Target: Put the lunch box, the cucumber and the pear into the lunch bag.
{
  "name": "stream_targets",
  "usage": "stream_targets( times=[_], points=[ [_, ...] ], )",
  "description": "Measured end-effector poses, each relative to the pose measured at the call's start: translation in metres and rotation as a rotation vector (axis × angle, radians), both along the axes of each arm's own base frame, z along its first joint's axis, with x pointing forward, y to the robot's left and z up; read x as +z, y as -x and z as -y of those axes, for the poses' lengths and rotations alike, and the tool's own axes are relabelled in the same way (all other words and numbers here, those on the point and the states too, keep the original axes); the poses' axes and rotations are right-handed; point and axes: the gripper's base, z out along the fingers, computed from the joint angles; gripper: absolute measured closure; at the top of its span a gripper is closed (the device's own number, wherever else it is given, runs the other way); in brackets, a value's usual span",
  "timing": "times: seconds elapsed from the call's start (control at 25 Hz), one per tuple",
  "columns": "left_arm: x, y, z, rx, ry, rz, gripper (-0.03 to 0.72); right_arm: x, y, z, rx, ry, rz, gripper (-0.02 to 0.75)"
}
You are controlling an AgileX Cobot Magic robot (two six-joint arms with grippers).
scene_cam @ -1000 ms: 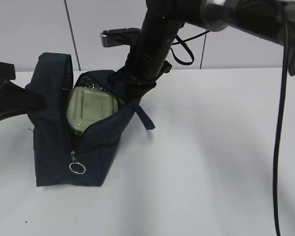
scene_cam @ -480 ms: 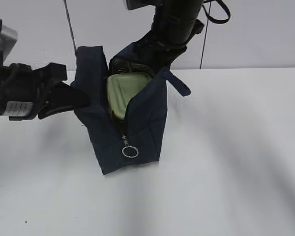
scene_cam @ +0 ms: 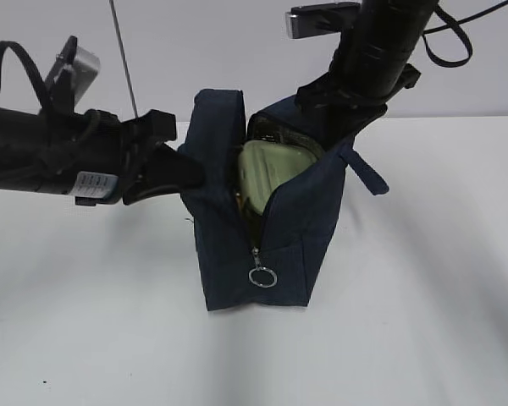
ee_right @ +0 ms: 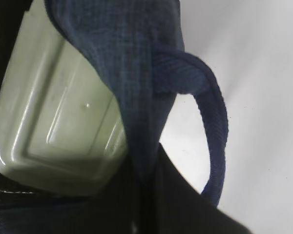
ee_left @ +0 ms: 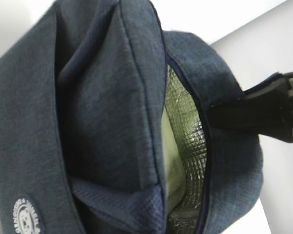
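Navy woven-fabric lunch bag (scene_cam: 262, 254) upright on white table (scene_cam: 406, 321), mouth gaping, quilted foil lining visible. Lunch box (scene_cam: 267, 173) inside, smooth sage lid showing. Left hand (scene_cam: 186, 173) clamped on left wall, right hand (scene_cam: 339, 106) clamped on right rim.

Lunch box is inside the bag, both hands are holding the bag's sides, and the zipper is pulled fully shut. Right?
Not quite: the zipper is open. The exterior view shows the bag gaping at the top, the lunch box visible inside, and the ring pull low on the front. The left hand and right hand do hold its sides.
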Motion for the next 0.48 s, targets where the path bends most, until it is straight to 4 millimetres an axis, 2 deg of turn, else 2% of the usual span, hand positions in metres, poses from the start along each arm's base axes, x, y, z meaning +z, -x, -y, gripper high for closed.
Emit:
stream_targets(
  times=[0.2, 0.28, 0.36, 0.48],
  points=[
    [-0.0070, -0.0024, 0.0019, 0.004, 0.003, -0.027, 0.704, -0.0017, -0.0003, -0.0017, 0.005, -0.007, -0.003, 0.724],
    [-0.0072, -0.0028, 0.0018, 0.009, 0.004, -0.028, 0.704, -0.0047, -0.0009, -0.0044, 0.009, -0.030, -0.017, 0.684],
    [-0.0073, -0.0031, 0.0016, 0.012, 0.002, -0.026, 0.704, -0.0056, -0.0016, -0.0070, 0.010, -0.057, -0.018, 0.580],
    [-0.0074, -0.0033, 0.0014, 0.015, 0.000, -0.026, 0.704, -0.0050, -0.0009, -0.0096, 0.010, -0.088, -0.025, 0.374]
  ],
)
